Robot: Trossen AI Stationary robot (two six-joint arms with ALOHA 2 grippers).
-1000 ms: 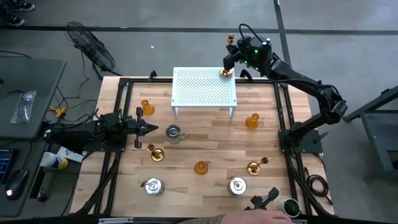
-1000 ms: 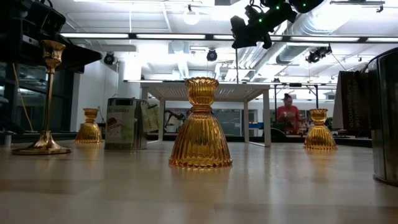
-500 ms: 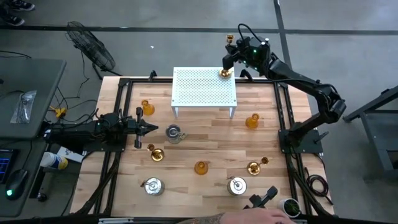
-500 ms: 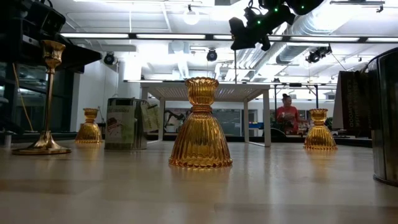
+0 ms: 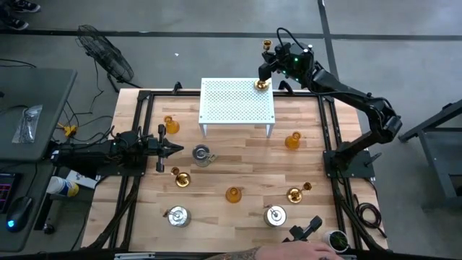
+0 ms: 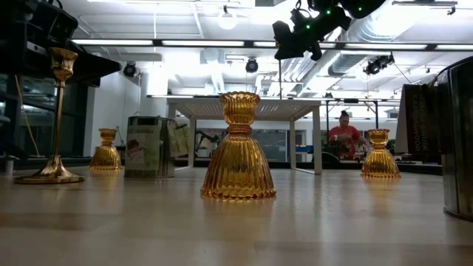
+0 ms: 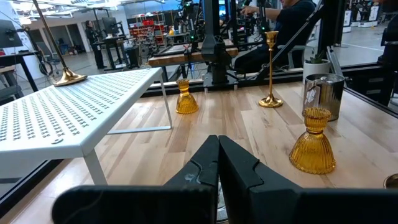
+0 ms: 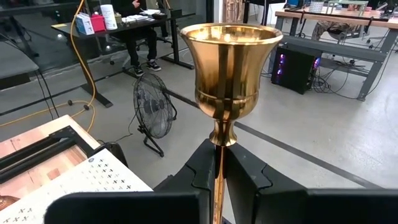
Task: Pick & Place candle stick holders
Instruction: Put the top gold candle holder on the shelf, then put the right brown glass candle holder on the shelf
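Note:
A tall gold candlestick [image 5: 263, 72] stands upright with its round base [image 5: 261, 84] on the far right corner of the white perforated rack [image 5: 237, 101]. My right gripper [image 5: 265, 66] is shut on its stem, high above the rack. The left wrist view shows the base [image 7: 67, 78] on the rack top. My left gripper [image 5: 177, 148] waits shut at the table's left side, touching nothing. Loose on the table are amber cups [image 5: 171, 126] [image 5: 291, 140] [image 5: 233, 194], two gold candlesticks [image 5: 180, 178] [image 5: 296, 193] and silvery pots [image 5: 202, 154] [image 5: 177, 216] [image 5: 275, 215]. My right gripper pinches the candlestick's thin stem [image 8: 219, 163] between its two fingers [image 8: 200, 168], just under the flared top cup [image 8: 227, 62]. The fingers come in about level from the table's far right and lie across the stem. The candlestick is upright, its base on the rack's corner.
The rack's top is bare apart from the candlestick's base. A person's hand [image 5: 289, 253] reaches in at the near edge, beside a black clamp [image 5: 307, 230]. A floor fan [image 5: 105, 54] stands beyond the far left corner. Bare wood lies between the scattered holders.

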